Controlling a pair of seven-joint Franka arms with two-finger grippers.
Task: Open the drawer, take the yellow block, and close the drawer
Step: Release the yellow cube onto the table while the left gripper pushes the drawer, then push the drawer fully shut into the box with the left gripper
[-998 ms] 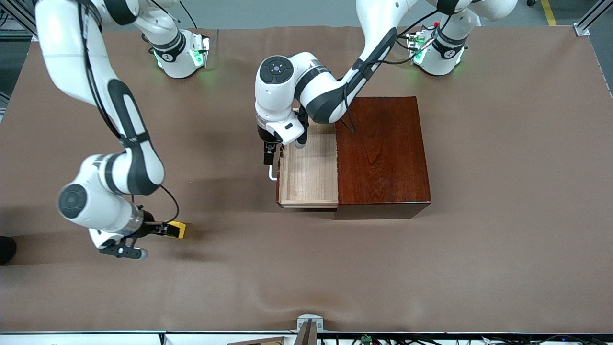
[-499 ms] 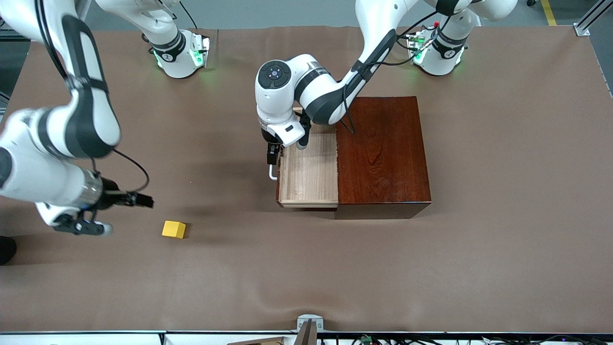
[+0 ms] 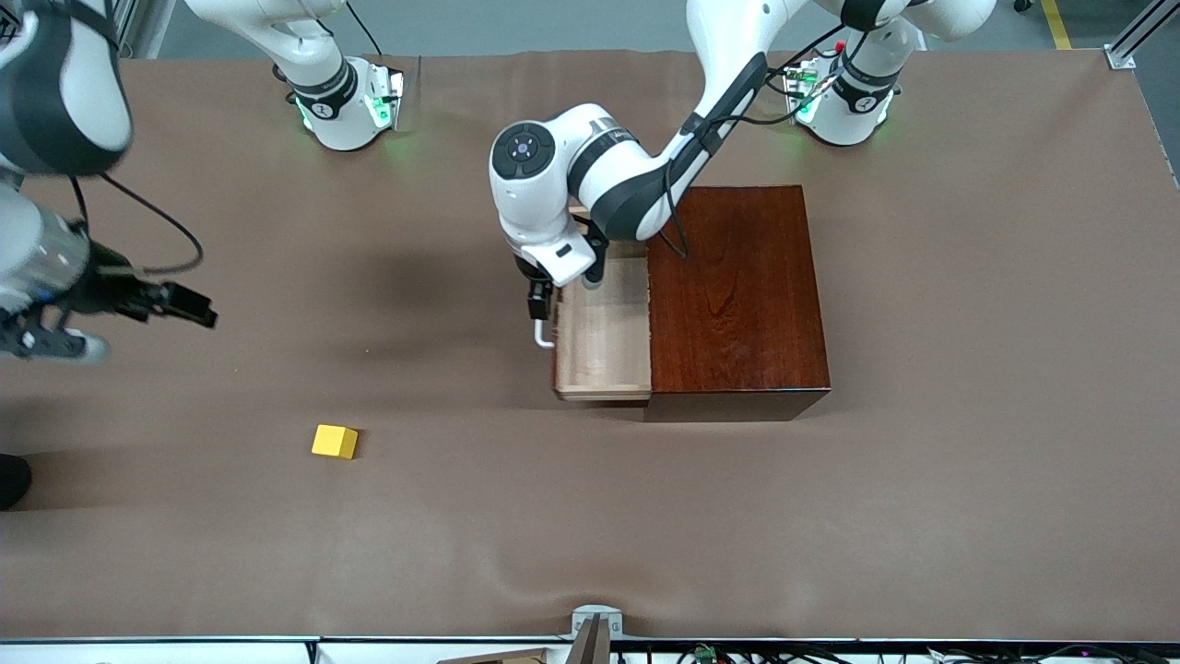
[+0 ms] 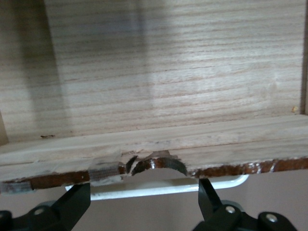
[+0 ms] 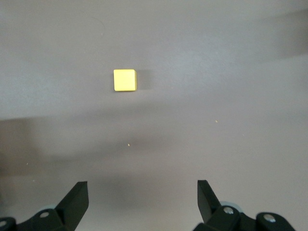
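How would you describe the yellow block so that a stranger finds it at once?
Start from the dark wooden box on the brown table. Go toward the right arm's end, nearer the front camera than the drawer. The yellow block lies there alone, small and bright.

Both claws apparently open: left claw [image 3: 544, 318] low, right claw [image 3: 189, 309] aloft.

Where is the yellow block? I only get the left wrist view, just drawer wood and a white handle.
Observer: The yellow block lies on the table, outside the drawer, nearer the front camera, toward the right arm's end.
Operator: Is the right pincer holding it?
Observer: No. The right pincer is open and empty, over bare table.
Operator: How far out is the drawer?
Observer: Partly out of the box, with the left pincer at its handle.
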